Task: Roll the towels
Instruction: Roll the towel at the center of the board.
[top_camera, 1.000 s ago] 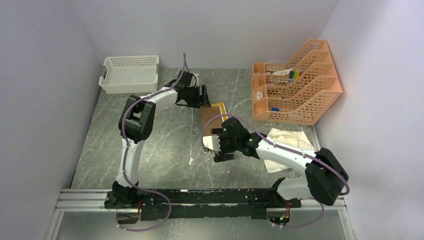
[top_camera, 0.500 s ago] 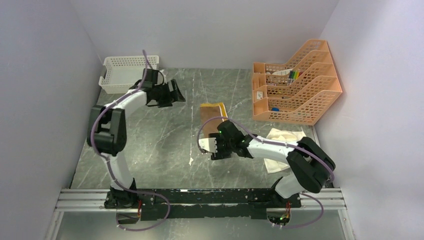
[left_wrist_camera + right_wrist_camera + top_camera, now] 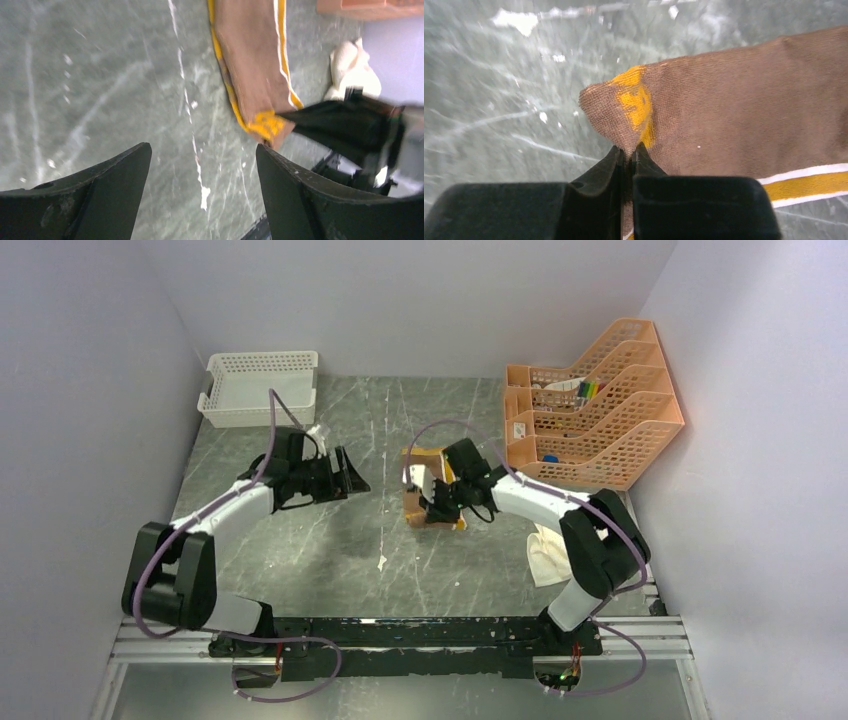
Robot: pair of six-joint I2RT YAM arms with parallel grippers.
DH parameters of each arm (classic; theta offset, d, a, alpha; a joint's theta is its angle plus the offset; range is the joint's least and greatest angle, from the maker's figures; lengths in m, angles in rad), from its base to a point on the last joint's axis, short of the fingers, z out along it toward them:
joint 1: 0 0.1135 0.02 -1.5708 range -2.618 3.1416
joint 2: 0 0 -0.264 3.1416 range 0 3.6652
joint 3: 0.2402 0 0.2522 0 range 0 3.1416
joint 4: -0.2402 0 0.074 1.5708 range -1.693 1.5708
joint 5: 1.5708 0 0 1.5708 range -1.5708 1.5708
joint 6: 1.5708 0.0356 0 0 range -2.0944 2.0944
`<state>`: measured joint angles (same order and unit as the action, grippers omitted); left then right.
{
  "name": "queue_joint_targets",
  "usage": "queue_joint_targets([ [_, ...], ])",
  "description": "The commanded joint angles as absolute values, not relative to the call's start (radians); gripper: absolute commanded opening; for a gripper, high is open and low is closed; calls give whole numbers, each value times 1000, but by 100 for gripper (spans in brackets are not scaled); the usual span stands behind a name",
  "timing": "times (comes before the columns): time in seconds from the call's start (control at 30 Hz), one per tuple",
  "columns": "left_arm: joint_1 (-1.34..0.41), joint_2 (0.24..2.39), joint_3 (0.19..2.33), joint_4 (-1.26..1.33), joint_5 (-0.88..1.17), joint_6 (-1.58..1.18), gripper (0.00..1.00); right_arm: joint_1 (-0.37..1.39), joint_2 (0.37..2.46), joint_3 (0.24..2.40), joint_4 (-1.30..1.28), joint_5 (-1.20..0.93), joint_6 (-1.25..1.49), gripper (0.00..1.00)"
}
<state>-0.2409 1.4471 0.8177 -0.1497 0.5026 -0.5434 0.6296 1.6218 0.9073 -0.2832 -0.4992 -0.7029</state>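
The mustard-and-brown towel lies as a strip at mid-table. It also shows in the left wrist view and the right wrist view. My right gripper is shut on the towel's near corner, which peaks up yellow between the fingertips. The cream towel lies crumpled by the right arm. My left gripper is open over bare table, left of the striped towel, holding nothing.
A white lattice basket stands at the back left. An orange tiered file organizer with small items fills the back right. Grey walls close in both sides of the marbled table.
My right gripper has moved away from the near edge along the striped towel and closed on its corner. The left arm has swung away from the towel to the left and drawn nearer.
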Motion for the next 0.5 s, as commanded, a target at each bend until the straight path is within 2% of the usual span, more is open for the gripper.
queue_joint_targets([
  [0.0,-288,1344,722,-65,578,-562,88,588,1675,1052,-414,-774,-479,0],
  [0.2,-366,1327,653,-59,611,-536,87,589,1775,1168,-400,-1033,-208,0],
  [0.3,-385,1318,624,-38,614,-544,87,588,1830,1210,-428,-1076,-166,2],
  [0.37,-394,1314,605,-15,619,-559,88,588,1852,1211,-409,-1092,-142,10],
  [0.47,-405,1329,583,38,639,-580,87,583,1878,1183,-309,-1066,-31,8],
])
